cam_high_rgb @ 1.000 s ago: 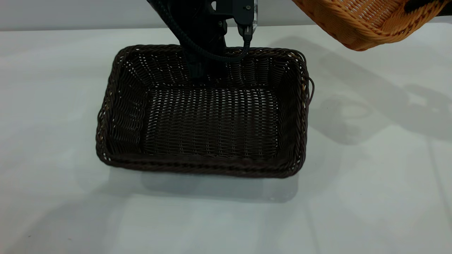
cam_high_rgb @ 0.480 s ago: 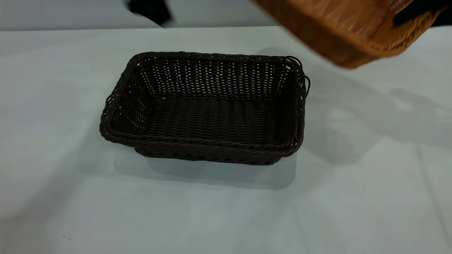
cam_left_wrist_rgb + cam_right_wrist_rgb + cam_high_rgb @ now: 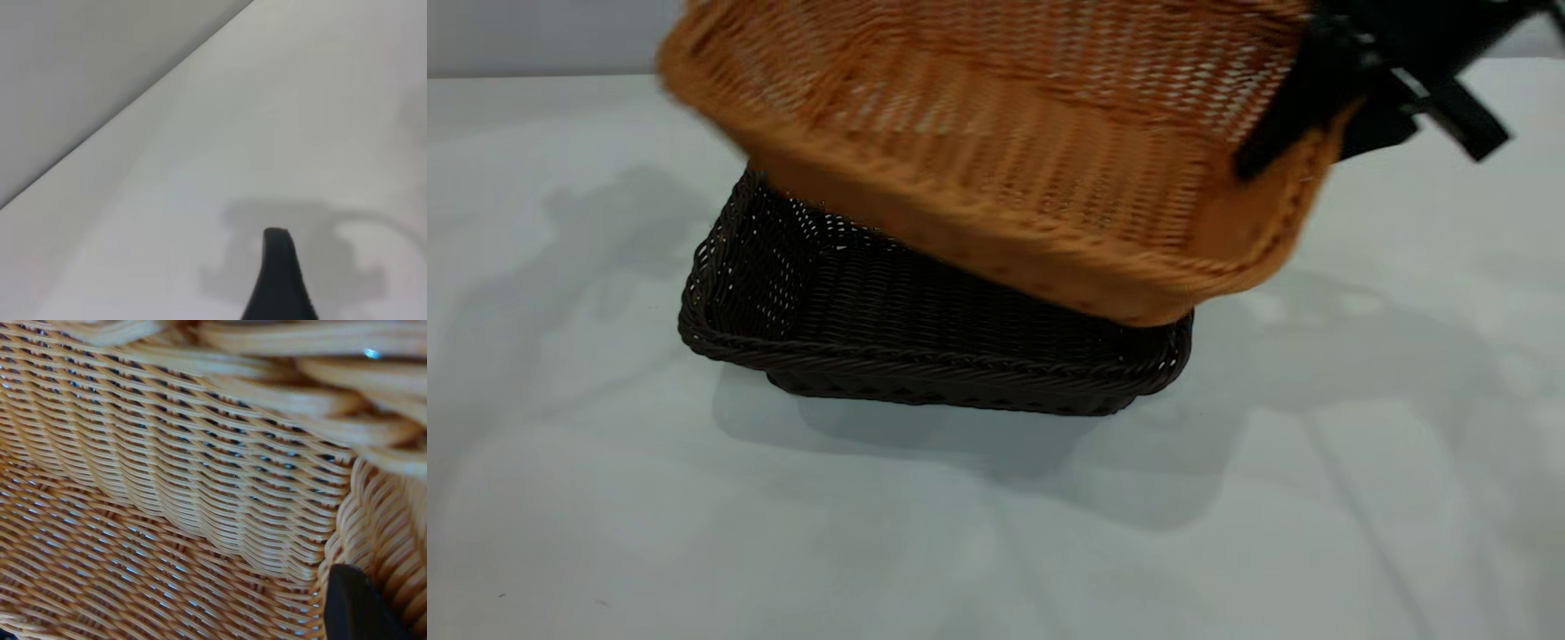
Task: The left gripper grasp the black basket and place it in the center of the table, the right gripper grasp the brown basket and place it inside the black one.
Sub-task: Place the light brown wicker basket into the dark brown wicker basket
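So the brown basket (image 3: 996,169) went from up in the far right corner to hovering tilted right over the black basket (image 3: 925,342), which sits mid-tabletop (image 3: 605,498). Right tool (image 3: 1303,133) pinches its rim. Left tool (image 3: 280,280) has backed off; can't tell its spread. Only lowering's left, I'd say.

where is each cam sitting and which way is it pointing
Exterior: outside the rig, facing the arms, angled down at the black basket on the table; the right gripper holds the brown basket above it.
Left wrist: over bare table, one fingertip showing.
Right wrist: inside the brown basket's weave, a finger at its wall.
Shared: exterior and right wrist both show the brown basket.
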